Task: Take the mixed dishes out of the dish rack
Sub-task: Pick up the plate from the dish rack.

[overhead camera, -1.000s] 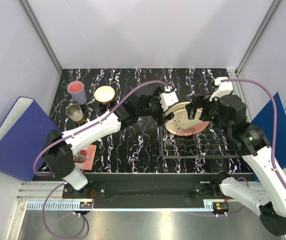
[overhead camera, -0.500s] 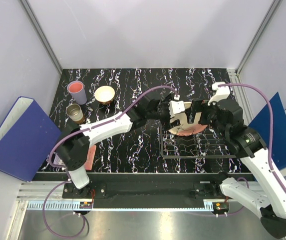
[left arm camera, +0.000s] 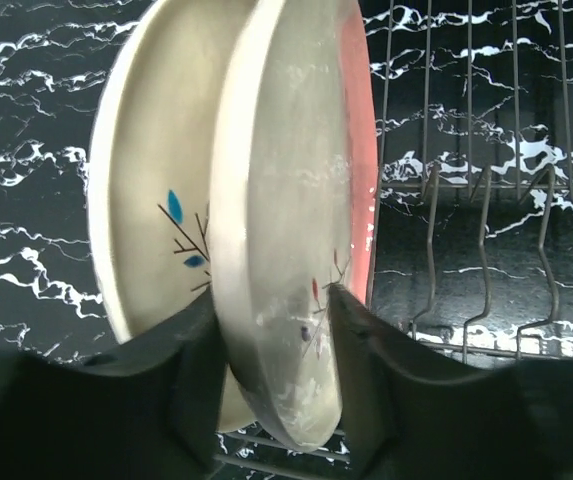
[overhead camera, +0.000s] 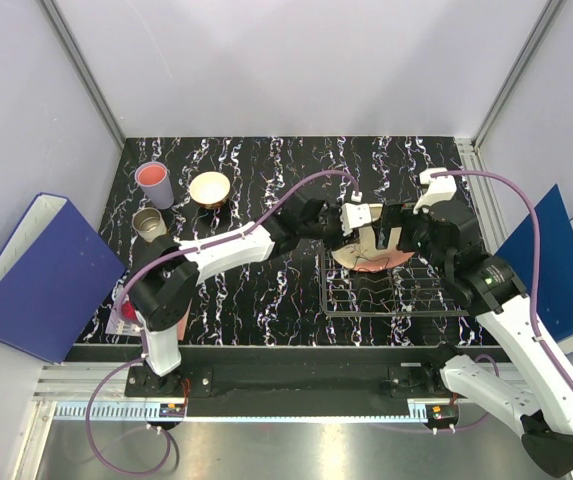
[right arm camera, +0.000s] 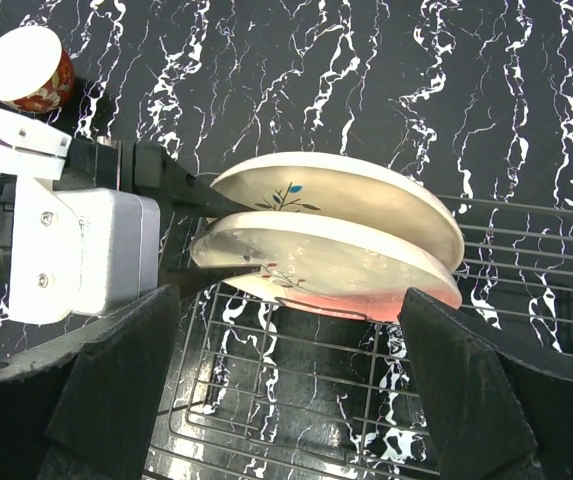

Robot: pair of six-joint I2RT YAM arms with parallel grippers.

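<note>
Two cream plates stand on edge at the far left end of the wire dish rack (overhead camera: 406, 295). The pink-half plate (left arm camera: 286, 200) stands in front of the blue-sprig plate (left arm camera: 156, 170). My left gripper (left arm camera: 271, 300) is closing on the rim of the pink-half plate, one finger (left arm camera: 201, 370) between the two plates and the other on its pink face. The top view shows that left gripper (overhead camera: 361, 232) at the plates' left edge. My right gripper (right arm camera: 296, 370) hangs wide open over the rack (right arm camera: 526, 300), above the plates (right arm camera: 336, 265), touching nothing.
A lilac tumbler (overhead camera: 154, 182), a small brown-cream cup (overhead camera: 209, 188) and a greyish cup (overhead camera: 149, 225) stand at the table's far left. A red card (overhead camera: 126, 305) shows beside the left arm. Blue binders lean at the left (overhead camera: 36, 270) and right (overhead camera: 556, 260).
My left gripper has reached right onto the pink-half plate's rim and its jaws are closing on it. The right gripper has moved slightly down, still open.
</note>
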